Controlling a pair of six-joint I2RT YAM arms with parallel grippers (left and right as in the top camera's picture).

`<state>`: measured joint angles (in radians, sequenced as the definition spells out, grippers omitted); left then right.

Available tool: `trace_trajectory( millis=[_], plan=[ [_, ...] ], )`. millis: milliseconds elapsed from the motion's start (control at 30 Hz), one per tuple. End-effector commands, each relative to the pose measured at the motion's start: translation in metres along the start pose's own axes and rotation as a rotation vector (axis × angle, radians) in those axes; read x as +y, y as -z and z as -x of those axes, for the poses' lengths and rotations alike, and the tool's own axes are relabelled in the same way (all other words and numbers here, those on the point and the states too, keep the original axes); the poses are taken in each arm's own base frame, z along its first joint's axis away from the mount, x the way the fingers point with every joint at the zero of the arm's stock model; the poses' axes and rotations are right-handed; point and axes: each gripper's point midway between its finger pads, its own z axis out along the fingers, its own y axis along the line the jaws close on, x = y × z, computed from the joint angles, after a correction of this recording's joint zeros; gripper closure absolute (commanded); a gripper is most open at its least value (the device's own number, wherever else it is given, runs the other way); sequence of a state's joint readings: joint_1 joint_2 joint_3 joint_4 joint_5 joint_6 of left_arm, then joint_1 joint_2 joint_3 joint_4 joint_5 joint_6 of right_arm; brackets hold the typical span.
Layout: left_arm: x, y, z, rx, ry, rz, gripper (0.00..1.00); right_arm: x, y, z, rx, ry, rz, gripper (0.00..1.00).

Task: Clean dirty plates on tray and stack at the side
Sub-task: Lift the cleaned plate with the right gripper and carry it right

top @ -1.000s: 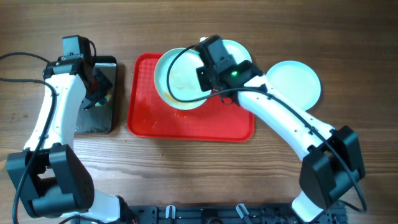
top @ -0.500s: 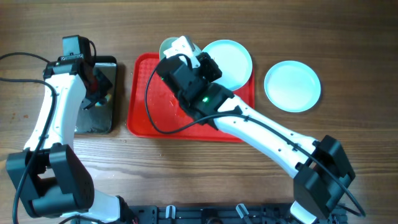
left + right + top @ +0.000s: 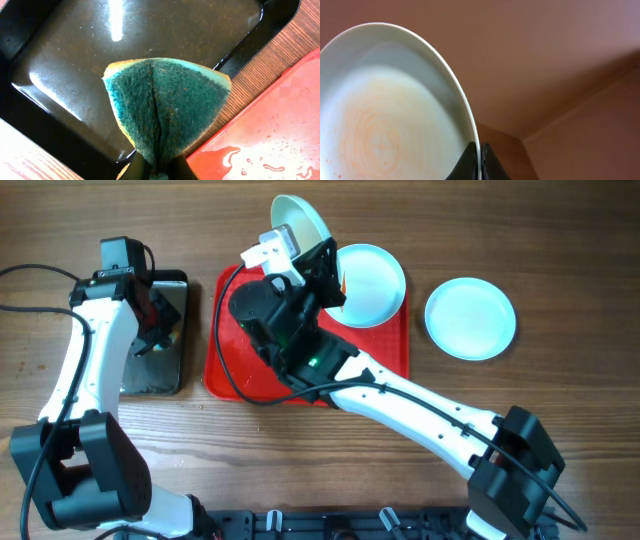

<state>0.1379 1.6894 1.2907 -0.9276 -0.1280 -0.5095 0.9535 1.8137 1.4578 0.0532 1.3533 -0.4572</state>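
- My right gripper point(image 3: 480, 161) is closed down to a sliver, both fingers pinching the rim of a plate point(image 3: 385, 115). The plate is held tilted up on edge, and faint orange rings smear its face.
- From overhead that smeared plate point(image 3: 298, 222) hangs above the far rim of the red tray point(image 3: 225, 355), clear of the tray floor.
- A second plate point(image 3: 372, 280) lies flat in the tray's far right corner, just beside my right wrist.
- A third plate point(image 3: 470, 318) rests on the wooden table point(image 3: 560, 240) to the right of the tray, apart from its rim.
- My left gripper point(image 3: 159, 170) is clamped on a folded sponge point(image 3: 165, 105), green scouring side showing. It hangs over the black tray point(image 3: 60, 50), close to the rim nearest the red tray.
- The red tray's left half is bare but wet, with droplets along its near edge.
- A strip of wood separates the two trays.
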Motion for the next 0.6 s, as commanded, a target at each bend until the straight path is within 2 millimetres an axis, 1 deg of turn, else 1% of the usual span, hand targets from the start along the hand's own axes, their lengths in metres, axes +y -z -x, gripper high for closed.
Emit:
trace_trajectory(
  millis=[0,167,233,267,333,367,400,433,500,567],
  plan=[
    [-0.001,0.006,0.003,-0.015,-0.008,-0.018,0.96,-0.019,0.004,0.007,0.009,0.010,-0.043,0.96],
    [-0.001,0.006,0.003,-0.016,-0.008,-0.018,0.96,-0.018,0.004,0.006,0.010,-0.008,-0.042,0.96],
    [-0.001,0.006,0.003,-0.016,-0.008,-0.018,0.96,-0.012,0.003,0.002,0.011,-0.030,-0.023,0.96],
    [-0.001,0.006,0.003,-0.016,-0.008,-0.018,0.96,-0.002,0.003,-0.002,0.007,-0.016,0.023,0.96],
    [-0.001,0.006,0.003,-0.016,-0.008,-0.018,0.96,0.028,0.006,-0.014,0.006,0.023,0.181,0.96],
    [-0.001,0.006,0.003,-0.016,-0.008,-0.018,0.96,0.052,0.011,-0.025,0.023,0.045,0.321,0.96],
    [-0.001,0.006,0.003,-0.016,-0.009,-0.018,0.96,0.072,0.016,-0.037,0.055,0.040,0.450,0.96],
    [-0.001,0.006,0.003,-0.015,-0.009,-0.018,0.96,0.086,0.019,-0.046,0.095,0.012,0.544,0.96],
    [-0.001,0.006,0.003,-0.015,-0.008,-0.018,0.96,0.093,0.018,-0.055,0.149,-0.050,0.616,0.96],
    [0.000,0.006,0.003,-0.015,-0.009,-0.018,0.96,0.091,0.017,-0.054,0.183,-0.116,0.700,0.96]
  ],
)
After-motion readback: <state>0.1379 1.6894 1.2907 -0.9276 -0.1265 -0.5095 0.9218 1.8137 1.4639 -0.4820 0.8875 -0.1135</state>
